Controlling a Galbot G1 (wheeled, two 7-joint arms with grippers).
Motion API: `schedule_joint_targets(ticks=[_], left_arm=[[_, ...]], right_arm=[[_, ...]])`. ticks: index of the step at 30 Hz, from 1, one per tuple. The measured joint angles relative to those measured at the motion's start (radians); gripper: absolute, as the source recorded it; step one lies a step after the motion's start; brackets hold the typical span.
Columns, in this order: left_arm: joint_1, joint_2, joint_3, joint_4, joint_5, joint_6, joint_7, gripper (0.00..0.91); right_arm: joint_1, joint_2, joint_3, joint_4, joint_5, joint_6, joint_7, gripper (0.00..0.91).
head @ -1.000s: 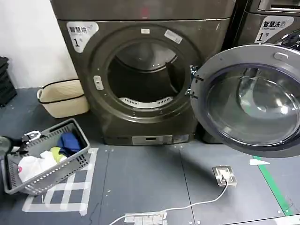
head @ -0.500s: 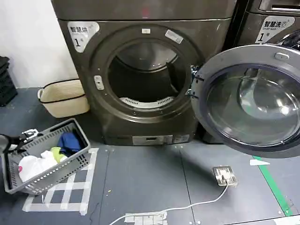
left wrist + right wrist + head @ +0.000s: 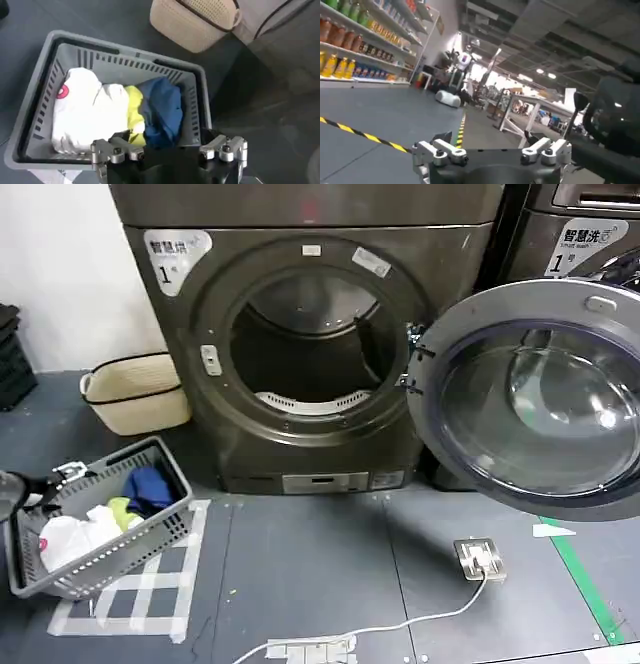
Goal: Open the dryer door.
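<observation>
The dark dryer (image 3: 300,244) marked 1 stands ahead of me with its round drum opening (image 3: 310,349) exposed. Its glass-fronted door (image 3: 530,399) hangs swung wide open to the right on its hinge. My left gripper (image 3: 66,474) hovers at the far left, over the rim of a grey laundry basket (image 3: 150,534). In the left wrist view that gripper (image 3: 167,150) is open above the basket (image 3: 125,47), which holds white, yellow and blue clothes. My right gripper (image 3: 490,150) is open, holds nothing and faces away into the room.
A beige woven basket (image 3: 135,394) sits left of the dryer. A second machine (image 3: 580,224) stands behind the open door. A floor socket (image 3: 478,557) with a white cable (image 3: 400,624) lies in front. A green tape line (image 3: 585,584) runs at right.
My left arm has shifted slightly at the left edge above the basket. The dryer door stays swung open in the same place.
</observation>
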Motion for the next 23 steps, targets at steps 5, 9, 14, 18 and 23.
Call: schedule_joint_targets(ticks=[5,9,14,18,23], left_arm=[[0.003,0.0,0.003,0.001,0.005,0.0,0.003,0.907],[0.005,0.0,0.004,-0.003,0.006,0.0,0.004,0.907],[0.007,-0.002,0.004,-0.001,0.01,0.0,0.004,0.907],[0.006,-0.003,0.004,0.0,0.009,0.0,0.005,0.907],[0.005,-0.001,0.003,0.002,0.008,0.0,0.007,0.907]], right_arm=[[0.004,0.005,0.004,0.013,-0.005,0.006,-0.019,0.907],[0.005,0.005,0.004,0.014,-0.006,0.008,-0.019,0.907],[0.004,0.003,0.004,0.011,-0.007,0.012,-0.02,0.907],[0.006,0.004,0.001,0.017,-0.007,0.012,-0.02,0.907],[0.004,0.005,-0.001,0.015,-0.007,0.015,-0.022,0.907]])
